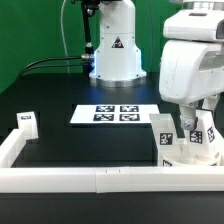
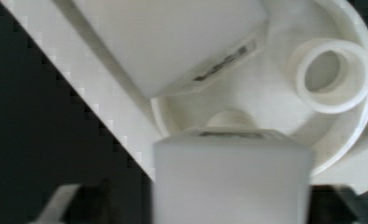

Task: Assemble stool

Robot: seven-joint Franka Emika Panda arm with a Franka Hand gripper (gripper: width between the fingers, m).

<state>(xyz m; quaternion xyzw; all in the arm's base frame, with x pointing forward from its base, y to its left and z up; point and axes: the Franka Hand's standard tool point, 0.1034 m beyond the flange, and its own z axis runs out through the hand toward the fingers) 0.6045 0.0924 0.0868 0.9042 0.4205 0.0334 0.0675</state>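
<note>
The wrist view is filled by the white stool seat, seen from its ribbed side, with a round socket near its rim. A chunky white leg stands on end right before the camera, its far end against the seat. My gripper is only starting to close on this leg, with a dark finger on each side. In the exterior view the gripper hangs low at the right over a cluster of tagged white parts. A second leg stands beside them.
One more tagged leg lies at the exterior view's left, by the white border rail that runs along the left side. The marker board lies mid-table. The robot's base stands behind it.
</note>
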